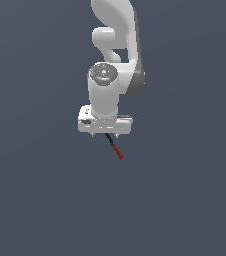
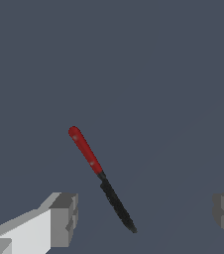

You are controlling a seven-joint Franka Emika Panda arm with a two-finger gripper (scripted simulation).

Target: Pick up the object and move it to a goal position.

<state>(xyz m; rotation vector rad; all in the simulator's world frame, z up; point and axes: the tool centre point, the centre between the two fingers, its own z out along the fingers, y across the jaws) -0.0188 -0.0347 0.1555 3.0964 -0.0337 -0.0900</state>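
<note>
Fingers (image 2: 59, 221) sit wide apart in the wrist view, jaws open, nothing gripped. Knife (image 2: 100, 176) lies on the surface (image 1: 35, 200) between them, just under the gripper (image 1: 105, 134), skewed. You should rotate to square the jaws across it, descend, then close mid-length.

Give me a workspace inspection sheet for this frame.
Surface: plain dark grey floor, bare where visible.
Job's things: knife, red at one end and black at the other, lying between the fingers, touched by neither.
Clutter: nothing seen.
Grippers: pincer open, fingers wide apart on either side of the knife's black end; above the knife in the exterior view.
Cables: nothing seen.
Surroundings: white arm; no goal marker seen.
</note>
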